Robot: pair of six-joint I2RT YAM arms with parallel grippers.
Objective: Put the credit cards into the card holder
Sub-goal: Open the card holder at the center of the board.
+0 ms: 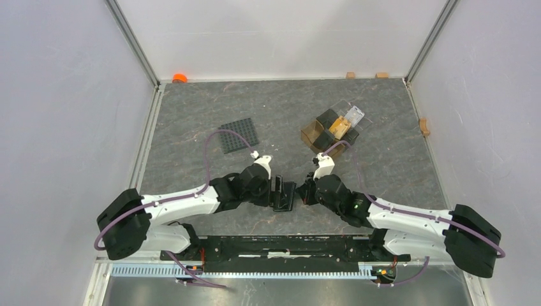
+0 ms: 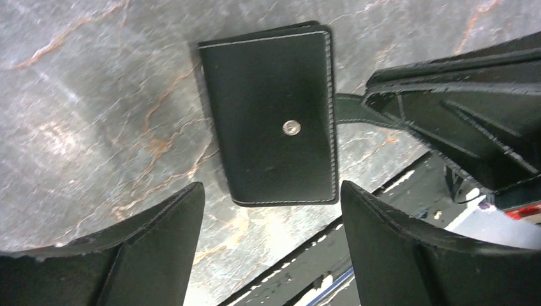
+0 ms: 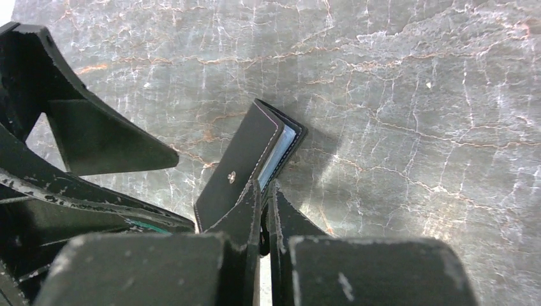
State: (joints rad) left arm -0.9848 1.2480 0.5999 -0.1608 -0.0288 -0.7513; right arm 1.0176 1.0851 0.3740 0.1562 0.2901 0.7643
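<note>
While card holder (image 2: pixel 268 115) lies folded, cards (image 1: pixel 340 126) sit in box (image 1: pixel 314 132).

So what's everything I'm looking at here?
table: one, grey marbled, under everything
holder: one, black with pale blue inside, near middle, between the grippers
cards: at least two, tan-orange and whitish, in the tray
tray: one, clear, far right, by the box
box: one, brown see-through, far right
mat: one, black gridded, far left of centre
blocks: three, tan, along far and right edges
orange thing: one, far left corner; too small to identify
arms: two, white and black, near edge
left gripper: one, black, open above the holder
right gripper: one, black, shut, seemingly on the holder's strap
</note>
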